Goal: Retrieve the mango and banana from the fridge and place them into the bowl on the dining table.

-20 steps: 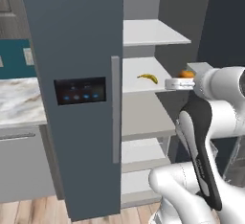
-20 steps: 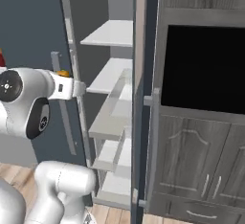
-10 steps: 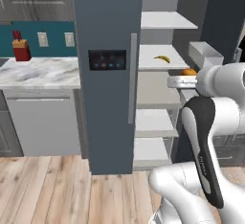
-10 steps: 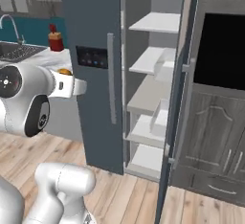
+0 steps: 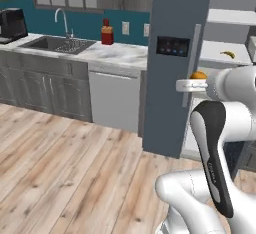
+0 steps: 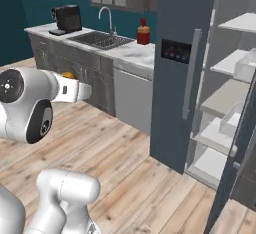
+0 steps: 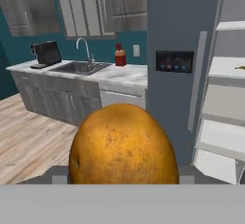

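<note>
Backing away from the fridge [image 5: 172,63] as my base swung toward the sink worktop [image 5: 90,52], I kept my gripper [image 5: 196,84] clenched on the mango [image 7: 123,144], while the banana [image 5: 228,54] stayed on its shelf for a second trip.

Even, soft light fills the kitchen with no single source to pick out and hardly any cast shadows on the wood floor [image 5: 75,168]. All three pictures are slightly soft and low in detail, with no glare. Up close, the mango [image 7: 123,144] looms large, evenly lit, its speckled skin fairly crisp.
</note>
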